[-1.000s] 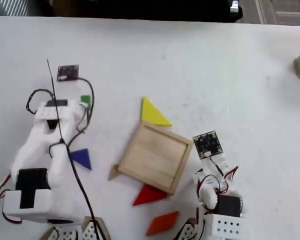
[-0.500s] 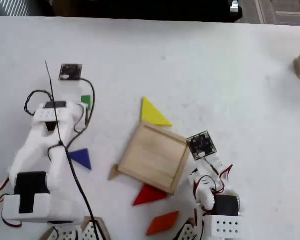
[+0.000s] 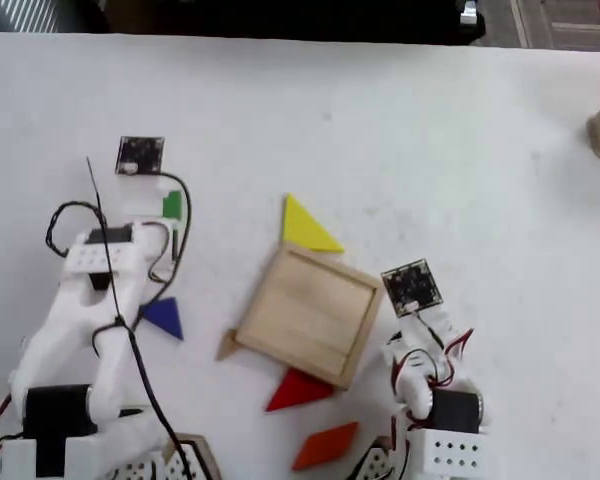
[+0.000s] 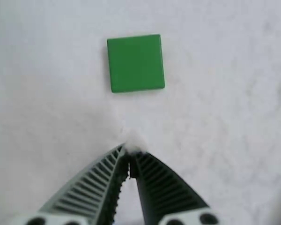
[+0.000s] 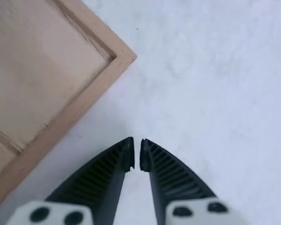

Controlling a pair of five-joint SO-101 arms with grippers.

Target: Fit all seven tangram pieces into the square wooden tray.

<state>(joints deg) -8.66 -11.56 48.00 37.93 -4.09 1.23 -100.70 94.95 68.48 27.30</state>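
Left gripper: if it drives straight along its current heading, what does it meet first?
Probably the flat green square tangram piece, directly ahead of the left gripper, with bare white table between. Height is unclear, so it might touch the table first.

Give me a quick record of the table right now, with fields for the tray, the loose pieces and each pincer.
tray: wooden tray, no pieces inside yet
pieces outside: yellow triangle at the tray's far corner; red triangle; orange parallelogram; blue triangle; green square; tan piece at the tray's edge
left pincer: shut, empty, near the green square
right pincer: shut, empty, beside a tray corner
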